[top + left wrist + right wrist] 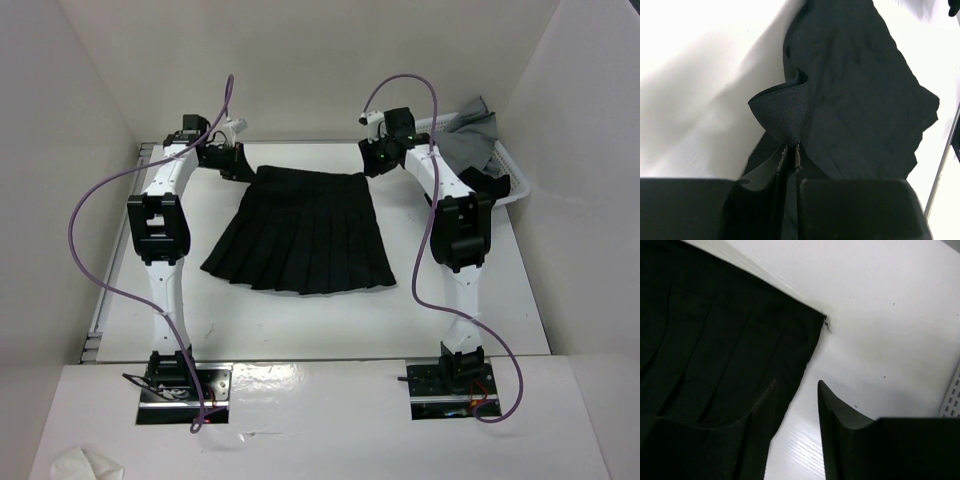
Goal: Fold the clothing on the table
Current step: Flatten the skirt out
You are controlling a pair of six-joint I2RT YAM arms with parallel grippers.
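White table (300, 320), walled in white, both arm bases at the near edge. Black pleated skirt (300, 235) lies spread flat mid-table, between the two arms. Narrow waistband at the far side, hem flared toward the bases. Left arm (160, 230) reaches to the far-left waistband corner, right arm (460, 230) to the far-right corner. White mesh basket (515, 185) at the far right edge of the table with a grey cloth (470, 140) in it, well apart from the skirt.

Left gripper (790, 150): jaws almost together, pinching a fold of the waistband corner. The fabric bunches up into a small peak just past the fingertips, and the rest of the skirt (865, 100) is spread beyond it.

Right gripper (797, 385): jaws apart, the skirt's side edge and some bare table showing between them, nothing held. One finger (760, 405) sits over the skirt edge; black on black, so contact can't be told. The other finger (832, 410) is over bare table just beside the skirt. The skirt's corner (810, 325) lies flat ahead of the fingertips.
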